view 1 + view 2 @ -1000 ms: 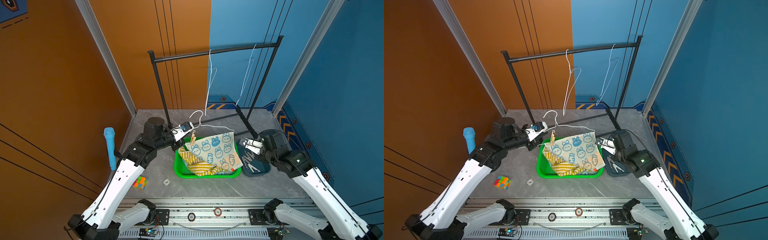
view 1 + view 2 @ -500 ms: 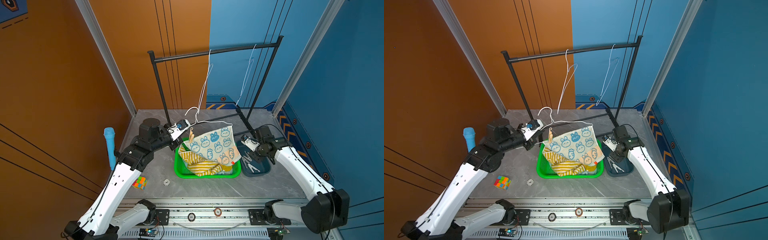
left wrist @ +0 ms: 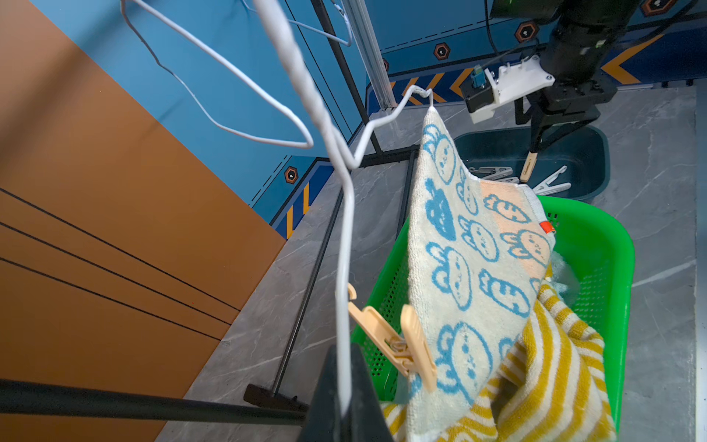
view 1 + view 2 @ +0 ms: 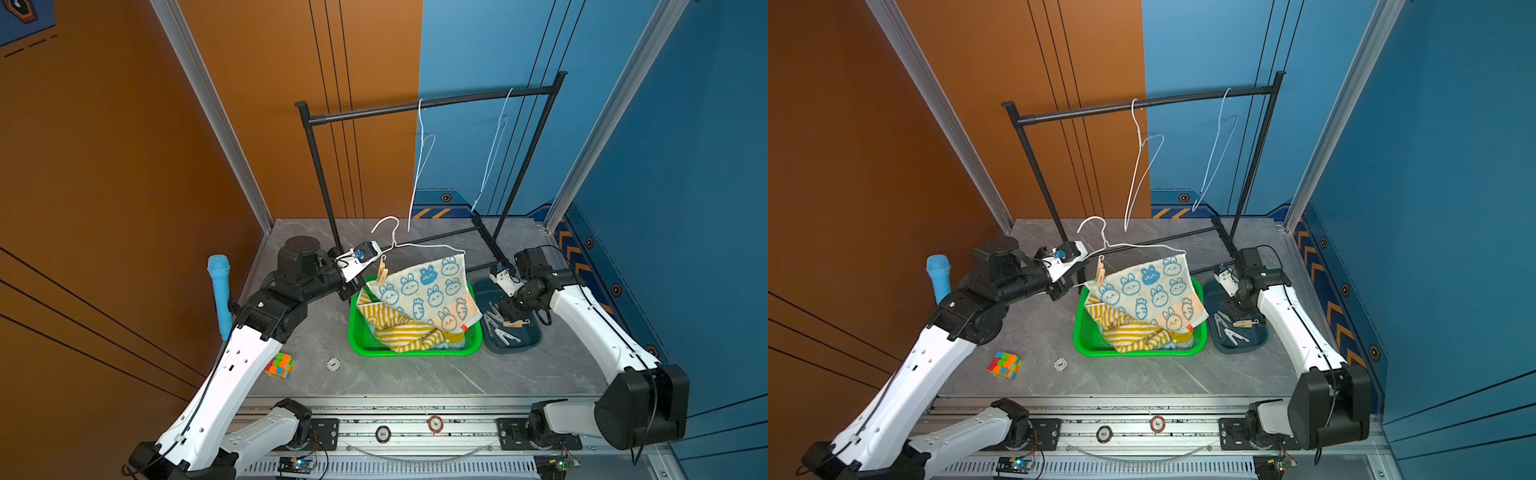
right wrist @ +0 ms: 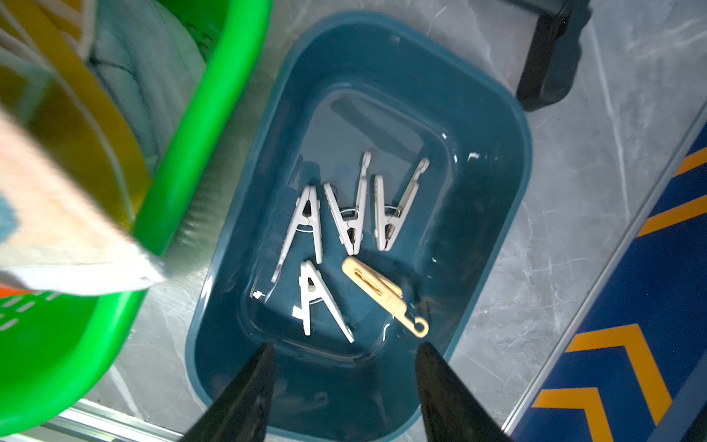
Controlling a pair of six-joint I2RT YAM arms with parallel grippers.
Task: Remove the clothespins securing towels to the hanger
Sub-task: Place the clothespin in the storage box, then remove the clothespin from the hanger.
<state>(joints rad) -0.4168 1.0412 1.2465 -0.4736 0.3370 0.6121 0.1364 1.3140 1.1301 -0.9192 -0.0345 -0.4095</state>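
Two states: left jaws pinch the white hanger [image 3: 346,245] wire; right jaws stand spread, empty, above the blue tray [image 5: 493,126].

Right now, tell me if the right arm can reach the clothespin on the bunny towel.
Probably, with a stretch. The right gripper hangs open over the blue tray; the clothespin sits across the bunny towel, beside the left gripper holding the hanger. Nothing blocks the path above.
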